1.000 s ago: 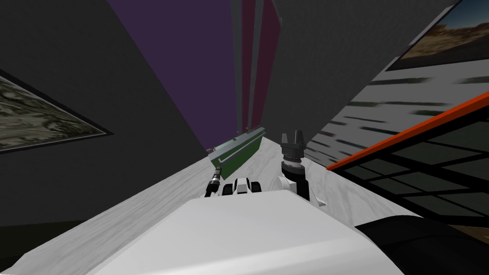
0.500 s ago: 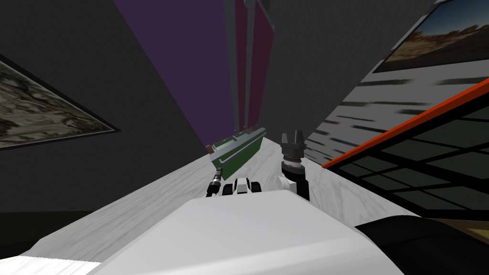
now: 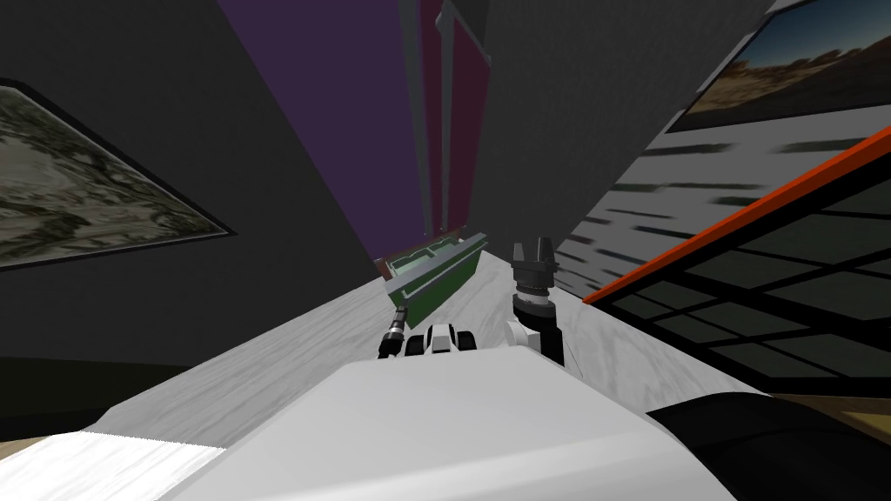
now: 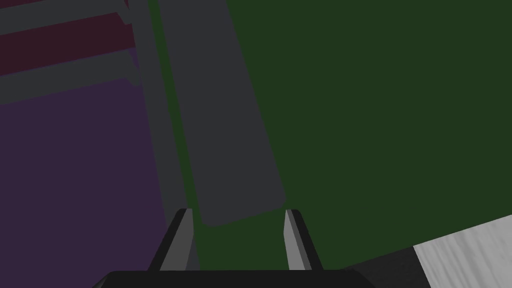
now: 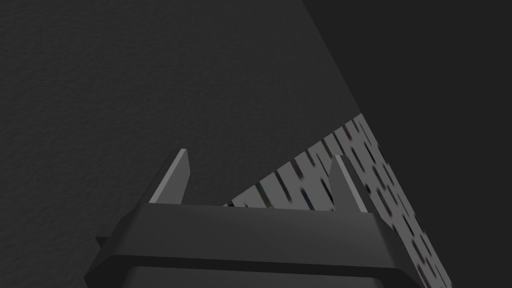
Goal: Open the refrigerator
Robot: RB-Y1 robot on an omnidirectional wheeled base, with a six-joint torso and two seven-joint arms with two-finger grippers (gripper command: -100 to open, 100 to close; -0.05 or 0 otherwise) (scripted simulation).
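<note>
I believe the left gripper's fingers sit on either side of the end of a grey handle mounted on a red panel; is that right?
Not quite: the panel is dark green, not red. The left wrist view shows the left gripper with its fingers on either side of the end of the grey handle, mounted on the green panel.

The right gripper [image 5: 261, 153] holds its jaws wide apart, its two thin grey fingers [image 5: 172, 182] rising from the dark box [image 5: 250, 240] of its body. Behind them spreads a rough, dark grey wall [image 5: 125, 75]. A pale grey strip [image 5: 310, 180] marked with short dark dashes runs aslant behind the jaws, and past its far edge lies a smoother, darker flat surface [image 5: 440, 75].
</note>
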